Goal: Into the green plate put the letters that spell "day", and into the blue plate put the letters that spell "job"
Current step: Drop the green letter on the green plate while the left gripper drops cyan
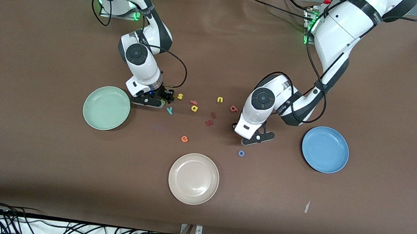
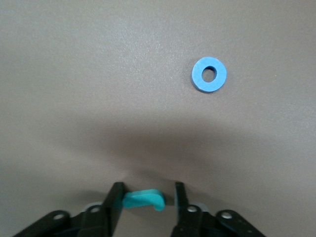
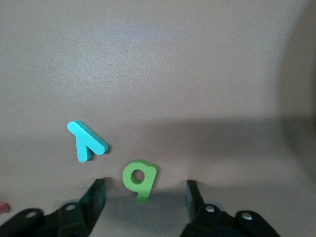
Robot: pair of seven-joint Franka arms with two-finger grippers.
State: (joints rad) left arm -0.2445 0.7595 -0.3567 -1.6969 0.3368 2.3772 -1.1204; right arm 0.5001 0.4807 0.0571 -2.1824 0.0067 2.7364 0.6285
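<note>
My left gripper is low on the table between the dark red letters and the blue o. In the left wrist view its fingers flank the teal j; one touches it and a small gap shows at the other, so this gripper is open. The o lies apart. My right gripper is beside the green plate, open wide round the green d. The teal y lies beside it. Yellow a, salmon b and blue plate are untouched.
A beige plate sits nearest the front camera. Loose letters lie between the arms: yellow s, yellow u, two dark red ones and an orange e. A paper scrap lies near the blue plate.
</note>
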